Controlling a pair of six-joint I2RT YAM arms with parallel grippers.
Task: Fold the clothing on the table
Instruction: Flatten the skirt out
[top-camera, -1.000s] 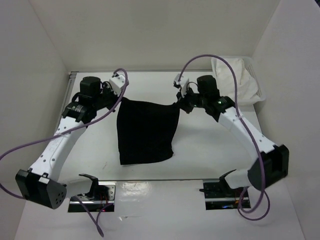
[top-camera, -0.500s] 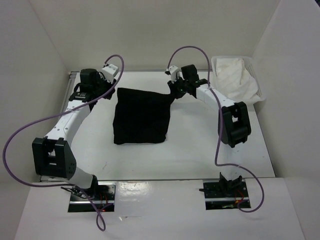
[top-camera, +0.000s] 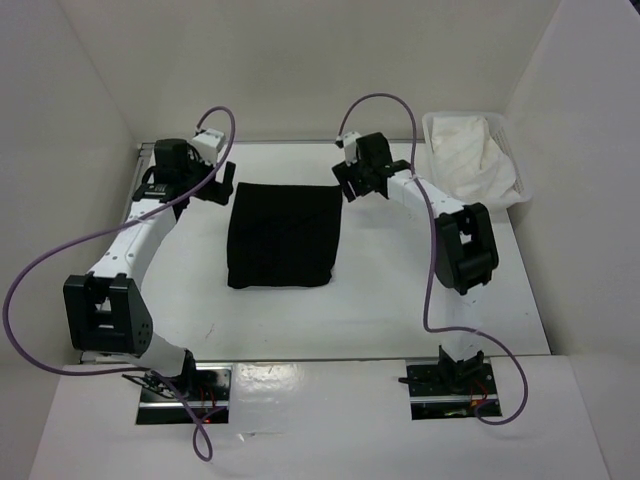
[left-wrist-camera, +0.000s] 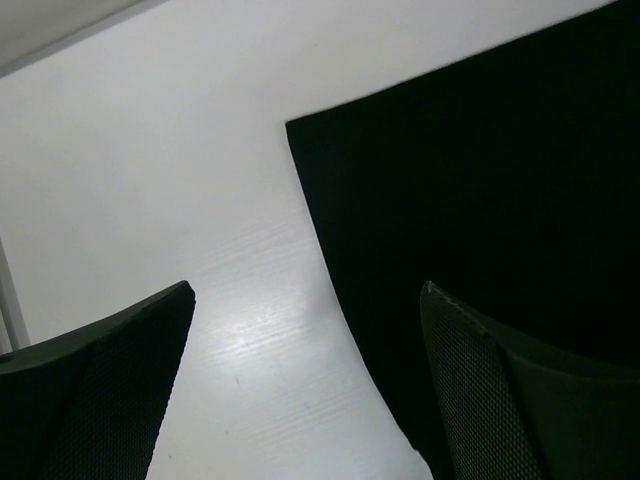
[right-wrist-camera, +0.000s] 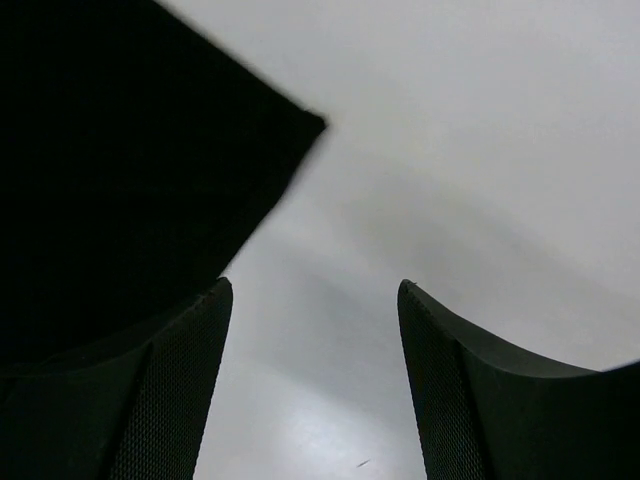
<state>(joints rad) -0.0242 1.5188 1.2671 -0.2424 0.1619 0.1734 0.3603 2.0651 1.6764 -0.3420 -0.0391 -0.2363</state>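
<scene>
White table (top-camera: 400, 290) holds the black clothing (top-camera: 282, 235), a flat rectangle toward the far side. Left claw (top-camera: 220, 186) sits just beside its far-left corner, right claw (top-camera: 346, 186) beside its far-right corner; both are spread, gripping nothing.

No text, label, brand, number or sign can be read in any of the views.
</scene>
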